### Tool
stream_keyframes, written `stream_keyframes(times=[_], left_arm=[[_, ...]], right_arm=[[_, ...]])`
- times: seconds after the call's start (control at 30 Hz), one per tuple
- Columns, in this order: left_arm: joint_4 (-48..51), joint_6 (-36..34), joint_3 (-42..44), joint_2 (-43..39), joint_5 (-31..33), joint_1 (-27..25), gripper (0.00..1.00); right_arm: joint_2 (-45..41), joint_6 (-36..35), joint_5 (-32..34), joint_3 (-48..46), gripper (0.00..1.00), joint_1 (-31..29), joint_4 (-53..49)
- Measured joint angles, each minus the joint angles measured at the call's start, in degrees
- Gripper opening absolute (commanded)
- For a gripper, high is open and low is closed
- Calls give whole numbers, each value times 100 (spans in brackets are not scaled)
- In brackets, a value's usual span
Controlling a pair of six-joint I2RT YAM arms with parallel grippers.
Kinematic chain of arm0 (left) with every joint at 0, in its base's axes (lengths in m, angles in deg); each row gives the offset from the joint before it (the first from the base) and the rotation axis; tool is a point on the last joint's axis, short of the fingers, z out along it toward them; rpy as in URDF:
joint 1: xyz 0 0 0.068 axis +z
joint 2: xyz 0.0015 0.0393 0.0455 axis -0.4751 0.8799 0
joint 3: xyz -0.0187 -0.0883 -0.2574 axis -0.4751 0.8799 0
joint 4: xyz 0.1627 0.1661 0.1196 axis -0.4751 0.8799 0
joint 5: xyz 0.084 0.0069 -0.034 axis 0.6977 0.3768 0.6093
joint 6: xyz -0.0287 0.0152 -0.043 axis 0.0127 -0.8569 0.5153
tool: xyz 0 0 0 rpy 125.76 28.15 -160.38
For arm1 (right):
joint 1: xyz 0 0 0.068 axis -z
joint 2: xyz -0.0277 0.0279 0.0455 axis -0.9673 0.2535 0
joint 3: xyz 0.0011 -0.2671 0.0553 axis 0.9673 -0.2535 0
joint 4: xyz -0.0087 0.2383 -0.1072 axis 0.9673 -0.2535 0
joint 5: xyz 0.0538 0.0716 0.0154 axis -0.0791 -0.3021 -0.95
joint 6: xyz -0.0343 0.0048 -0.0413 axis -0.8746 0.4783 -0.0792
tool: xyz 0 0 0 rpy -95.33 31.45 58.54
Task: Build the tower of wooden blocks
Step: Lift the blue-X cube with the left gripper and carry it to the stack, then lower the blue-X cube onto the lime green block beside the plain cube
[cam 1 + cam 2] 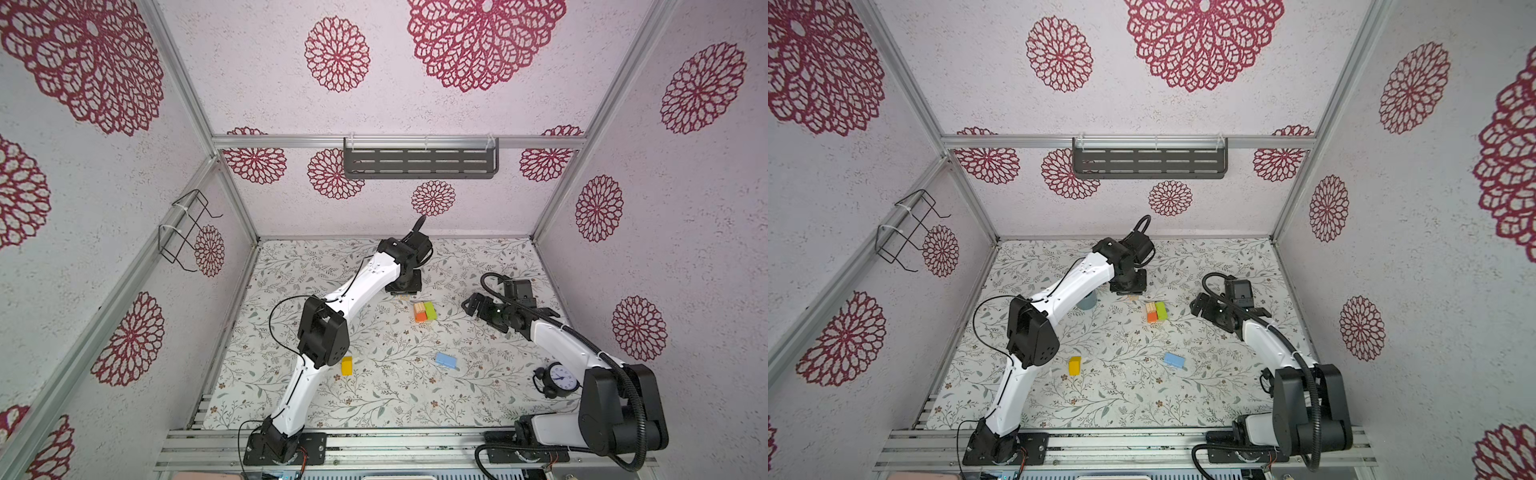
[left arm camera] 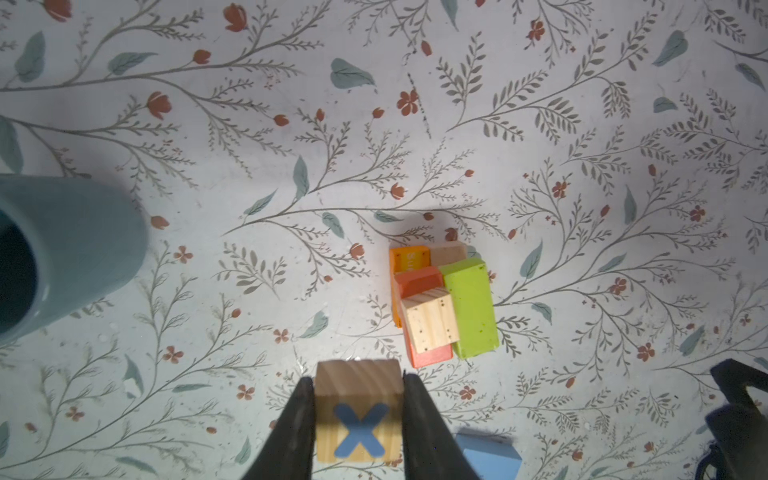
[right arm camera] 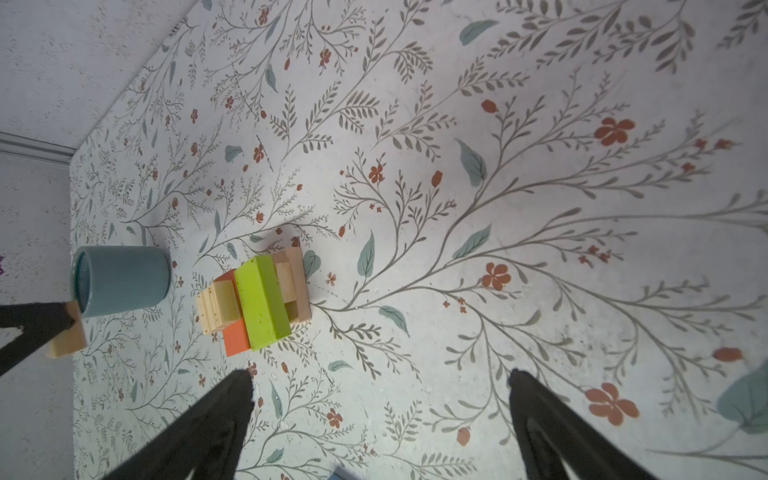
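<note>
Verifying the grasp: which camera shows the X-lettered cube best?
Left wrist: the X cube sits close up, clamped in the left gripper, blue X facing the lens. Right wrist shows only a plain corner beside the teal cup. In both top views the left arm hides nearly all of it.

Bare grainy wood: lettered cube [image 2: 358, 390]. Matt paint: green block [image 2: 471, 307]. Smooth, slight sheen: cup [image 2: 83, 249].

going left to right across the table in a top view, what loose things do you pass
yellow block → tower → blue block → alarm clock
</note>
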Motion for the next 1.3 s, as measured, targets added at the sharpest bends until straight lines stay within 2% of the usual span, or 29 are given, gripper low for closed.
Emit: stream_keyframes(times=[0.17, 0.57, 1.3], left_arm=[[55, 118, -525, 376, -90, -98, 28], [-472, 472, -857, 828, -476, -433, 29], [-581, 717, -754, 861, -101, -636, 30]], right_arm=[[0, 140, -96, -210, 99, 87, 223], [4, 247, -201, -348, 99, 103, 415], [11, 254, -247, -411, 99, 107, 529]])
